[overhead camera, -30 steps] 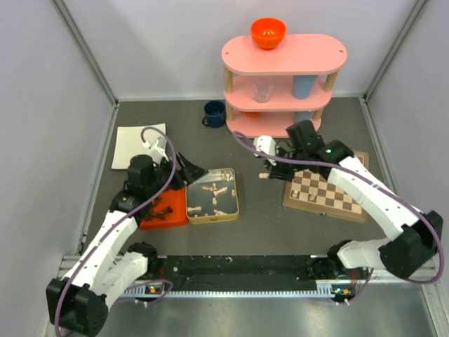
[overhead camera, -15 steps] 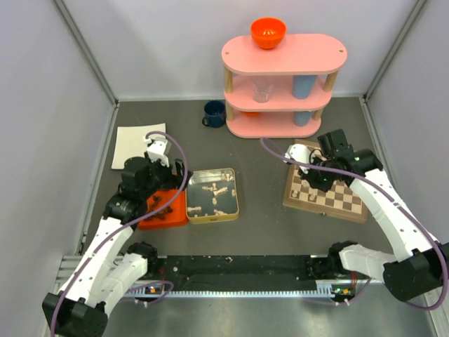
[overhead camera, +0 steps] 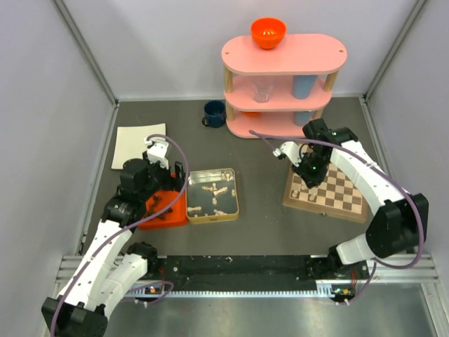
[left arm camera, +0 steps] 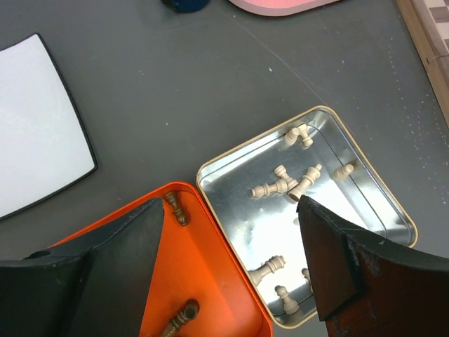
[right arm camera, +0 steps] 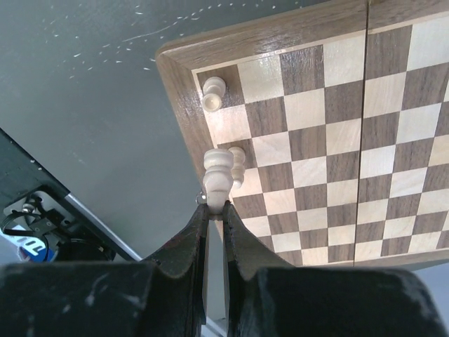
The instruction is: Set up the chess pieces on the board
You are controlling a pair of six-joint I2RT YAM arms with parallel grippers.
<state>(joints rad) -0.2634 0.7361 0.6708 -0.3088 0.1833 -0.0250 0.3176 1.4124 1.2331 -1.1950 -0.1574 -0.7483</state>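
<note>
1. The right pincer (right arm camera: 215,202) is clamped shut on a cream chess piece (right arm camera: 217,167). The piece's base shows just past the fingertips.
2. It hangs over the edge column of the chessboard (right arm camera: 330,140). One cream piece (right arm camera: 214,93) already stands on the corner square there, and a second cream piece (right arm camera: 238,163) stands just beside the held one.
3. A second ago this arm was off the board, over the grey table (right arm camera: 105,84) between the board and the shelf. It has since swung in above the corner, so the carry looks done. What is left for this piece is probably lowering it onto its square and letting go.
4. The left pincer (left arm camera: 231,260) stands wide open and empty. It has drawn back from the silver tin (left arm camera: 351,203) to hover where the tin meets the orange tray (left arm camera: 210,281).
5. Cream pieces (left arm camera: 280,184) lie toppled in the tin and dark pieces (left arm camera: 177,208) lie in the tray, so most of the setup remains.
</note>
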